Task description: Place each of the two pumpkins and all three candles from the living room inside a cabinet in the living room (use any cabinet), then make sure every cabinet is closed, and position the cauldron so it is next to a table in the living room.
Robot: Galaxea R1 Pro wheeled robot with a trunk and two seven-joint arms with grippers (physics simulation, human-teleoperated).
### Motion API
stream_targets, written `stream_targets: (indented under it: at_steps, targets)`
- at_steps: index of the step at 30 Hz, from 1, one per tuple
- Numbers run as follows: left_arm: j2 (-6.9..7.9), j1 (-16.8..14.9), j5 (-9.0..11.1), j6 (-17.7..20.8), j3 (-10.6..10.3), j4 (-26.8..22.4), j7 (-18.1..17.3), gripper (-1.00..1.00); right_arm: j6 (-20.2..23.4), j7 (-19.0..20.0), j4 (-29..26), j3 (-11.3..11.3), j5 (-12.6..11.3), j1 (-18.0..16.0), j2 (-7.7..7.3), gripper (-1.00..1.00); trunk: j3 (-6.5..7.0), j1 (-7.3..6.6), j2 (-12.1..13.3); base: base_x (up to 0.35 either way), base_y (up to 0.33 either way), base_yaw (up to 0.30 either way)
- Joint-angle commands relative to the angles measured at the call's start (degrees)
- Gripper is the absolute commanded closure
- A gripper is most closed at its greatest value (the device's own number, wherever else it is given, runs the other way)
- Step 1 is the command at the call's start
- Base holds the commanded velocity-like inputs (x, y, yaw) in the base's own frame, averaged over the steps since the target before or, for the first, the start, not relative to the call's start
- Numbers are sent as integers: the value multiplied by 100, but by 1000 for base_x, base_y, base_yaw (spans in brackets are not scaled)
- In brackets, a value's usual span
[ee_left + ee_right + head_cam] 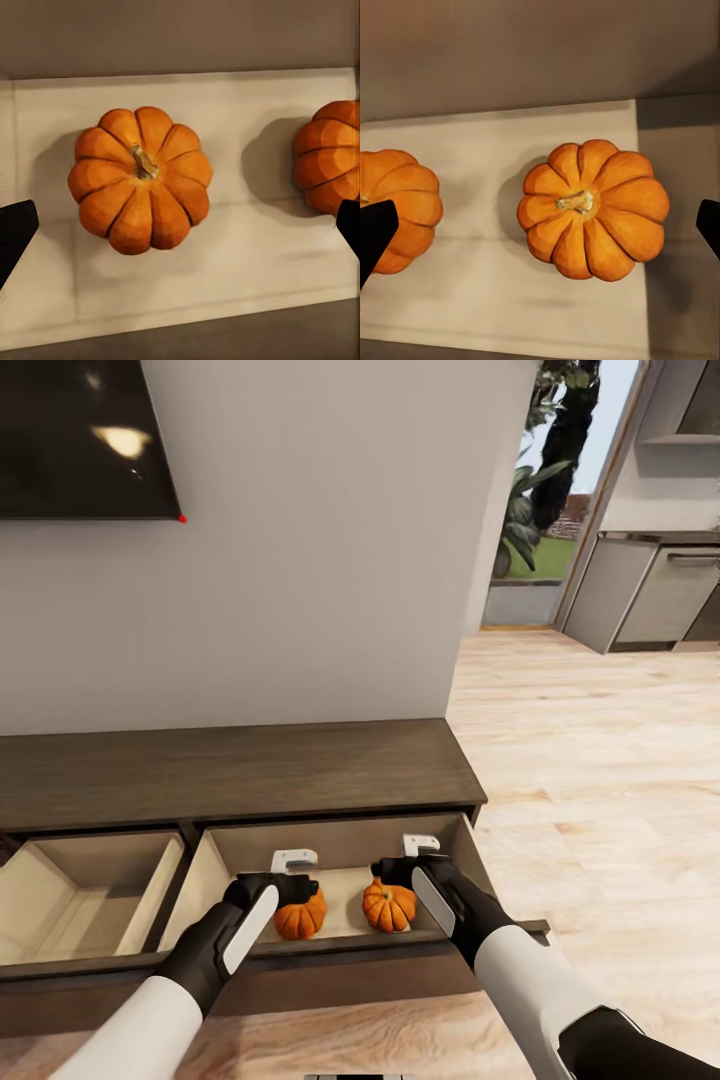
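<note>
**Both pumpkins sitting in the open drawer, grippers hovering over them**

So the head view shows the low dark brown cabinet (240,770) against a plain wall, with two drawers pulled out. The right-hand drawer (335,855) has both pumpkins on its pale floor, side by side but apart, with a clear gap between them. The left-hand drawer (85,890) is partly cut off by the frame edge, so I can't vouch for all of it.

The left gripper (293,863) hangs over the left pumpkin (301,917), and a fingertip covers only a bit of the top of that pumpkin from the head camera. The right gripper (420,847) sits above and a bit to the right of the right pumpkin (389,906), which is easier to see.

The wrist cameras help a lot. In the left wrist view the left pumpkin (139,178) is stem up, whole, with the other pumpkin (328,156) cropped at the edge. The dark fingertips (15,232) only peek in at the two sides, spread wide and touching nothing. Same in the right wrist view: right pumpkin (592,208) upright near the drawer's side wall, its neighbour (397,206) cut off and partly behind a fingertip (373,234), jaws wide apart, not gripping.

Which pumpkin is the bigger one? Honestly can't tell. A dark screen (85,435) on the wall is cropped at the top corner, and a kitchen counter (650,585) shows past the doorway.
</note>
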Motion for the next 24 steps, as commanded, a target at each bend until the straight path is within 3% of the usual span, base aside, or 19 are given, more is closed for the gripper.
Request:
stream_targets:
  at_steps: [1, 24]
  targets:
    - [6, -3, 62, 13, -10, -9, 53, -100, 17, -53, -9, 31, -61, -3, -5, -100, 18, -3, 0, 0, 0, 0]
    - [33, -3, 107, 22, 51, -372, 42, -100, 17, -53, -9, 31, -57, -3, -5, -100, 527, -63, 30, 0, 0, 0]
